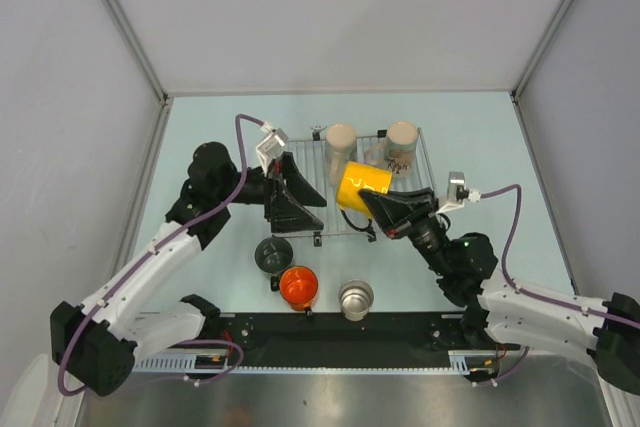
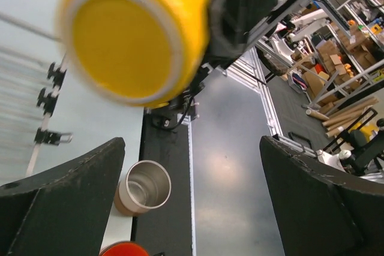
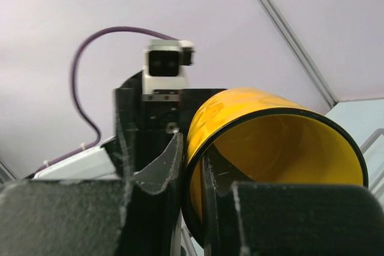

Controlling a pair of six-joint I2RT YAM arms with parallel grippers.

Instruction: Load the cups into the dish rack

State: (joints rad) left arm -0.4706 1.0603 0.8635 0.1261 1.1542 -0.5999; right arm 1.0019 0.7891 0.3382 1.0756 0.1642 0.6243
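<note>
The yellow mug (image 1: 362, 183) hangs tilted over the dish rack (image 1: 305, 162), its rim clamped in the right gripper (image 1: 378, 203); left gripper (image 1: 320, 215) wide apart, empty

top external: looking straight down from above and behind the arm bases, far out, covering the whole table (image 1: 200, 127) and dish rack (image 1: 418, 175).
left wrist: looking past the left fingers (image 2: 60, 202) toward the near table edge, close on the yellow cup (image 2: 135, 34) base.
right wrist: looking along the right fingers (image 3: 156, 169), tight on the cup rim, facing the left arm's camera (image 3: 163, 64).
overlap: all three are catching the yellow cup; top and left wrist are sharing the steel cup (image 2: 143, 187).
</note>
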